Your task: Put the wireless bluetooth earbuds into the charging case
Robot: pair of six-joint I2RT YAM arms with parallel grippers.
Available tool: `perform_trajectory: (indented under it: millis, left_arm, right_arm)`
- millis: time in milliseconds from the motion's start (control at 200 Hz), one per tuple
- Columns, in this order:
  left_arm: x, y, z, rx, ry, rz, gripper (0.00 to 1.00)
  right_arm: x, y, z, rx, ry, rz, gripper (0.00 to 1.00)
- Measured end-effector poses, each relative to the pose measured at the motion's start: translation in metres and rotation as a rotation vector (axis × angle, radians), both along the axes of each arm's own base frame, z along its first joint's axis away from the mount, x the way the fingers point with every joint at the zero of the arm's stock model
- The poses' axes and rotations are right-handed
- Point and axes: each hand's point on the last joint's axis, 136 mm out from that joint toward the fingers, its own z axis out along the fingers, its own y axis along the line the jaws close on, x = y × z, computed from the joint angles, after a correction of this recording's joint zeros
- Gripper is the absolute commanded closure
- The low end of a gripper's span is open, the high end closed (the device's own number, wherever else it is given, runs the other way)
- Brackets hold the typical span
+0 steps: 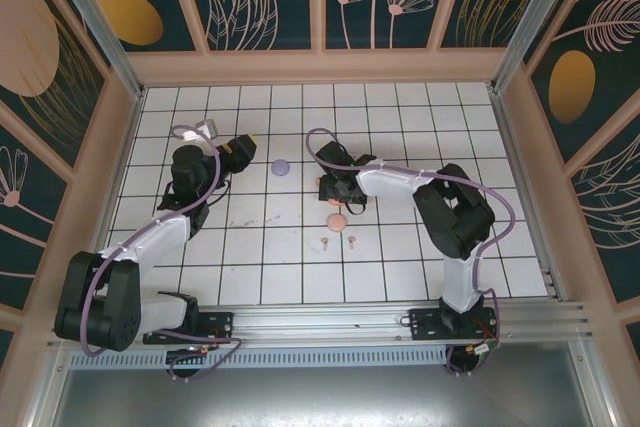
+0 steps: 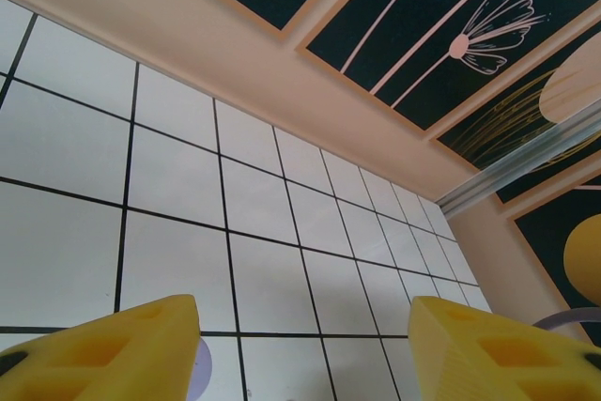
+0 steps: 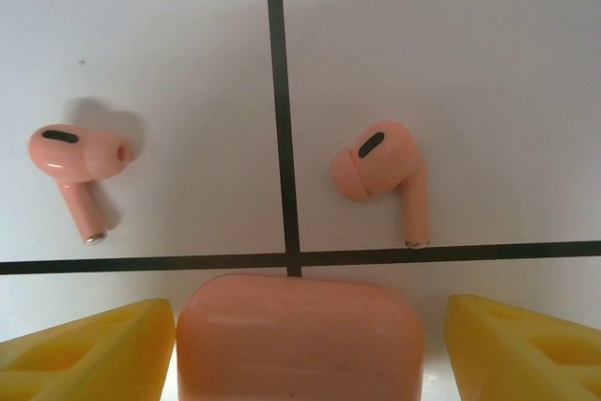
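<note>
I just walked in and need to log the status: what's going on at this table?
Two robot arms are working on getting earbuds into a charging case. The right gripper is open and straddles a coral-pink case that looks closed, on the tiled table. Two coral-pink earbuds lie loose on the tiles just beyond it. The left gripper is open and empty, near a lilac case.
</note>
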Motion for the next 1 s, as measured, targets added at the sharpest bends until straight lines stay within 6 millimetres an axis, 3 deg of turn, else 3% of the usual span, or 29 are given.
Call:
perform_trajectory:
  millis: [220, 500, 736, 866, 1001]
  left_arm:
    - [0.001, 0.002, 0.0, 0.002, 0.0, 0.012, 0.38]
    - [0.001, 0.004, -0.004, 0.007, 0.011, 0.026, 0.38]
    - [0.0, 0.005, -0.007, 0.01, 0.021, 0.026, 0.38]
    - [0.0, 0.004, -0.006, 0.01, 0.022, 0.025, 0.39]
    - [-0.001, 0.002, -0.006, 0.006, 0.021, 0.011, 0.39]
  right_arm:
    - [0.001, 0.001, -0.004, -0.008, 0.009, -0.001, 0.28]
    - [0.001, 0.0, -0.004, -0.013, 0.011, -0.003, 0.44]
    - [-0.003, 0.004, 0.001, 0.014, 0.015, 0.009, 0.48]
    - [-0.007, 0.006, 0.014, 0.042, -0.003, 0.015, 0.49]
    - [-0.005, 0.009, 0.049, 0.103, -0.063, 0.005, 0.49]
